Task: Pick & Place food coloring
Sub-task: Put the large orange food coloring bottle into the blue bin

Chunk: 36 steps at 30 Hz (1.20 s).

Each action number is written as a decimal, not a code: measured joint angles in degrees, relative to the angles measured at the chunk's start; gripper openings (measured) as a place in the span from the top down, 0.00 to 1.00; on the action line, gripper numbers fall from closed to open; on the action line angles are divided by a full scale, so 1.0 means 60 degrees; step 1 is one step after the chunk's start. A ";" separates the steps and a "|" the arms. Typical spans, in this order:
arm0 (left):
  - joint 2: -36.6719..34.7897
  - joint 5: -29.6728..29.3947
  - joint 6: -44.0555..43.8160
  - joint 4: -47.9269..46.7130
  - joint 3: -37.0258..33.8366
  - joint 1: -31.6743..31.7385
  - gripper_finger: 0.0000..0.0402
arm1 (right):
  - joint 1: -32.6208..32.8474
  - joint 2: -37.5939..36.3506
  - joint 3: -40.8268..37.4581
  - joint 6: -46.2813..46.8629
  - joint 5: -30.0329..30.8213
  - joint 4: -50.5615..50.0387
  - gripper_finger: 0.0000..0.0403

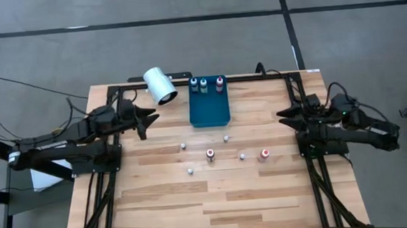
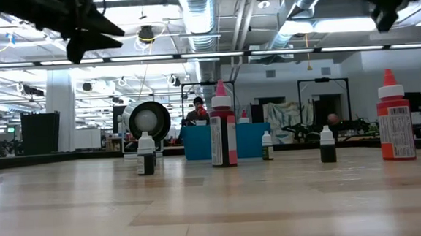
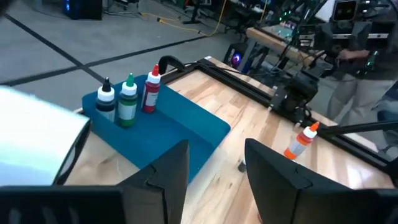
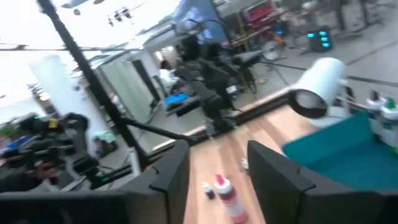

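On our pale wooden table, loose food coloring bottles stand mid-table, likely awaiting pickup. Beyond them, three sit in the blue tray, probably their destination. Our left gripper and right gripper hover at the sides, fingers apart, empty. Behind: an open workshop.

food coloring: upright | three bottles in tray, others scattered on table

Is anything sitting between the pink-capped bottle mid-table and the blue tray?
Only one tiny white bottle stands near that line, slightly to the right of the direct path from the pink-capped bottle to the blue tray. Otherwise the wood between them is bare.
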 joint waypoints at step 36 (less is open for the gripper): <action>-0.3798 -0.0432 -0.1105 -0.2085 -0.1389 -0.1217 0.64 | 0.5416 0.7464 0.4592 0.1563 0.1773 -0.7162 0.76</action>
